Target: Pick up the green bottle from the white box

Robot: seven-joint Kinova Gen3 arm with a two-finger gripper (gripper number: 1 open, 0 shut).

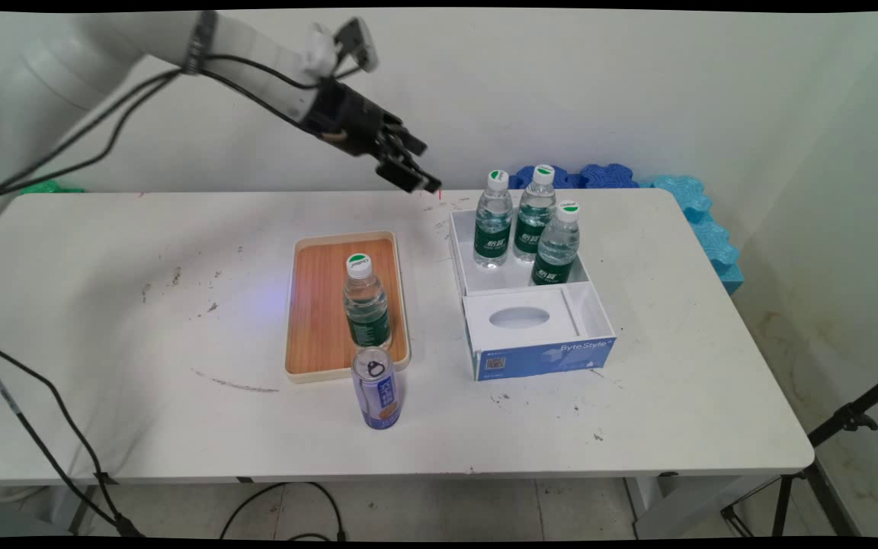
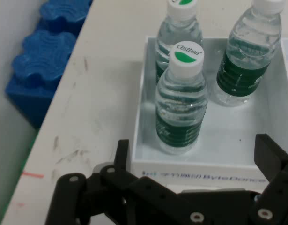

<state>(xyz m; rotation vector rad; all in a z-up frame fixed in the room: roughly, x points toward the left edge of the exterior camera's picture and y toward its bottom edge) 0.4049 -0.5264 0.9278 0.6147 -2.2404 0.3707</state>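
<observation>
My gripper (image 1: 424, 166) hangs open and empty in the air above the table's far edge, just left of a white box (image 1: 546, 354) with a blue front. Three water bottles with green labels stand upright in the box's rear compartment. The left bottle (image 1: 493, 221) is closest to the fingers. In the hand view this bottle (image 2: 181, 98) stands just beyond the open gripper (image 2: 195, 152), inside the box wall (image 2: 139, 140), and the two others (image 2: 249, 56) are behind it. The box's front compartment holds a white insert with an oval hole (image 1: 521, 318).
A wooden tray (image 1: 317, 305) lies left of the box with one more water bottle (image 1: 366, 305) upright on it. A blue can (image 1: 376, 389) stands in front of the tray. Blue foam pieces (image 1: 599, 177) line the table's far edge and right side (image 1: 706, 221).
</observation>
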